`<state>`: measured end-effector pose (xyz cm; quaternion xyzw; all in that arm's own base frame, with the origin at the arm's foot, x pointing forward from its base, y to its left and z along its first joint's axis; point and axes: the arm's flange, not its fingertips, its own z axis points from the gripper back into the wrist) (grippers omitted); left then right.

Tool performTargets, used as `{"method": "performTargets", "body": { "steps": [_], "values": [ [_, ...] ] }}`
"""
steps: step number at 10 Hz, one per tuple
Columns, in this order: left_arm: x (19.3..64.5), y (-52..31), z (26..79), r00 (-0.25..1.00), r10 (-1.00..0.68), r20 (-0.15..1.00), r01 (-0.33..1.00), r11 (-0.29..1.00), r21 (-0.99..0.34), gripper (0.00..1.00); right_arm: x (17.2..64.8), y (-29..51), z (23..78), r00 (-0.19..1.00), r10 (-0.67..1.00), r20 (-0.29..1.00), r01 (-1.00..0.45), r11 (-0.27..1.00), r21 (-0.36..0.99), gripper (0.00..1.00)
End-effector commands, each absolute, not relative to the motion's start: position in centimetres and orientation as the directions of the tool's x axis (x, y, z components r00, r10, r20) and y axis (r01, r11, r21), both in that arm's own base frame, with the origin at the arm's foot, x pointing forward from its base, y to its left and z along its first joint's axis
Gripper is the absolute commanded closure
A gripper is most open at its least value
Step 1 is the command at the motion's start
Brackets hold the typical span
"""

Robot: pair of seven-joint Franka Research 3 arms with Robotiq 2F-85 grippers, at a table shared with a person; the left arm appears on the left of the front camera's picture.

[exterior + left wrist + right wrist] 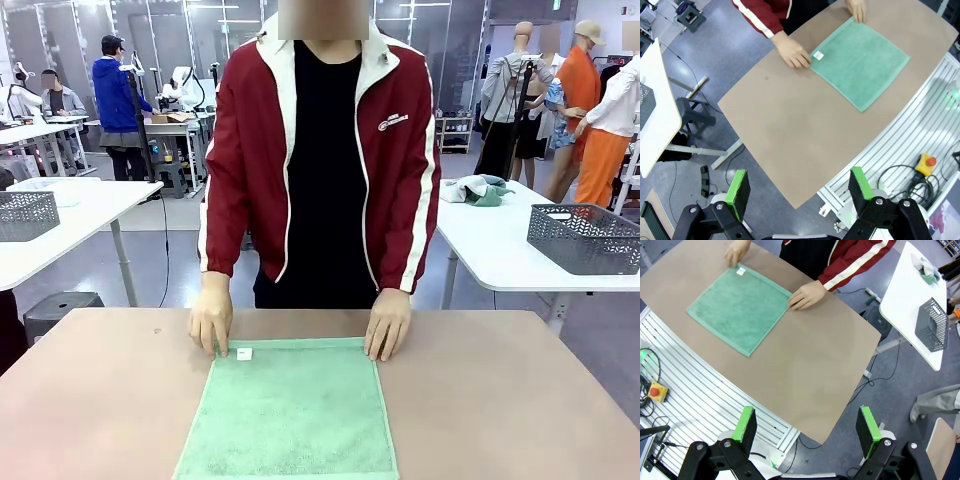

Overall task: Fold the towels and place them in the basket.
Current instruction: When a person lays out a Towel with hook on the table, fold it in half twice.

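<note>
Status: basically at the start. One towel (290, 410) lies flat and fully spread on the brown table (90, 400), its near edge running out of the bottom of the front view. No crease in it, no fold begun. The white label (244, 353) sits at a far corner. The person pins the two far corners, one hand (211, 318) just beside the label, the other hand (387, 325) on the opposite corner.

Left gripper (799, 184): jaws spread wide, nothing between the pads, high over the table's near edge, well apart from the towel. Right gripper (806, 424): same, wide apart and empty, hanging above the other end of that edge.

A grey mesh basket (585, 238) stands on the white side table (500, 250) to the robot's right, well apart from the towel. It's probably the target, but I can't confirm that from here.

Left to do: everything, meaning fold, lift and drop in the basket. I'd expect both grippers to come down on the near corners while the far edge is held. Thin terry lying flat on the table looks hard to pinch cleanly.
</note>
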<state>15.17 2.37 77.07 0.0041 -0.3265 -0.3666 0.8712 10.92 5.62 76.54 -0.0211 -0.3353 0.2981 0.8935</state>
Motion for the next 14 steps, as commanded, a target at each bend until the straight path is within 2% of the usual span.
{"method": "performTargets", "body": {
  "steps": [1,11,14],
  "values": [
    [15.1,2.3,77.2,0.514,-0.641,0.570,0.637,0.731,0.247,0.00,10.0,5.5,76.8,0.589,0.548,0.594,-0.516,0.821,-0.245,0.00],
    [15.2,2.4,77.1,0.518,-0.641,0.566,0.636,0.731,0.247,0.00,10.9,5.6,76.5,0.597,0.547,0.587,-0.518,0.821,-0.238,0.00],
    [22.4,-7.9,76.3,0.398,-0.861,0.316,0.802,0.494,0.336,0.00,15.2,10.5,75.4,0.523,0.733,0.435,-0.695,0.662,-0.279,0.00]
  ]
}}
